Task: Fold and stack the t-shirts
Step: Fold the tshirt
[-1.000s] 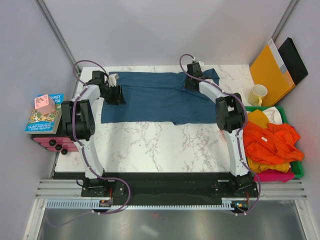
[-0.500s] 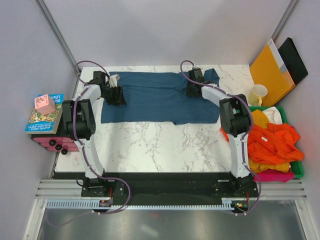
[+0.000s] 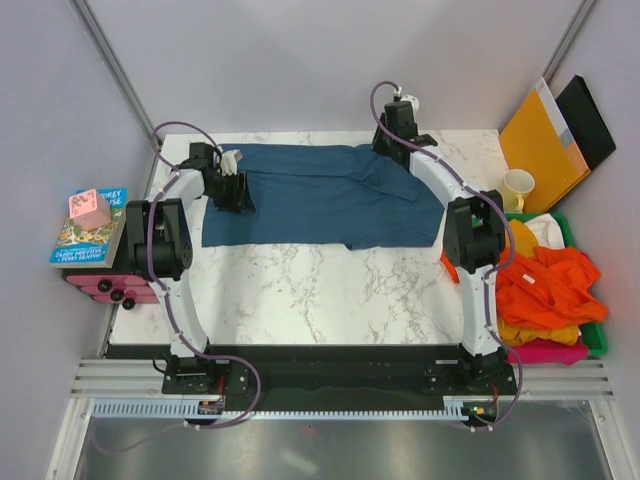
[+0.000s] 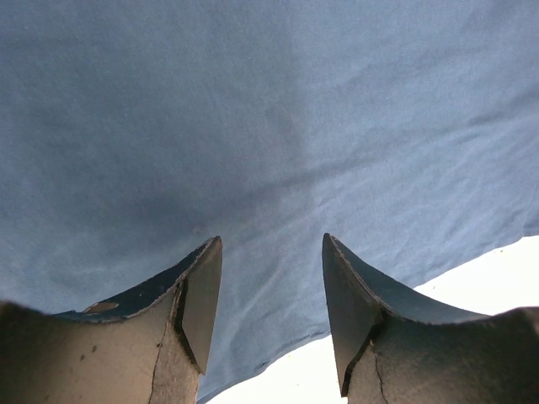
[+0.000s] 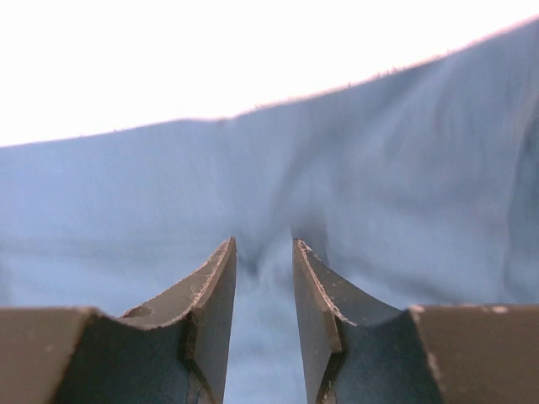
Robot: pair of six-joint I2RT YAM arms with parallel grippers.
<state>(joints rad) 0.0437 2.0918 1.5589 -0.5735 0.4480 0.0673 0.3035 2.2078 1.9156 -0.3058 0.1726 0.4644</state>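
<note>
A dark teal-blue t-shirt (image 3: 320, 200) lies spread across the back of the marble table (image 3: 320, 290). My left gripper (image 3: 238, 192) sits low over the shirt's left edge. In the left wrist view it (image 4: 271, 240) is open, with cloth (image 4: 253, 109) under and between the fingers. My right gripper (image 3: 392, 148) is at the shirt's back right corner. In the right wrist view it (image 5: 263, 242) is nearly closed, with the blue cloth (image 5: 126, 194) below the jaws. Orange t-shirts (image 3: 545, 280), with yellow and pink ones beneath, are heaped in a bin at the right.
The green bin (image 3: 598, 340) stands off the table's right edge. A cream mug (image 3: 516, 188) sits behind it. An orange envelope (image 3: 540, 140) and a black folder (image 3: 590, 115) lean on the right wall. Books (image 3: 90, 235) with a pink object (image 3: 88, 207) are stacked left.
My right gripper rose above the shirt's right shoulder. The sleeve that lay flat at the back right no longer shows there. The left arm has hardly moved.
</note>
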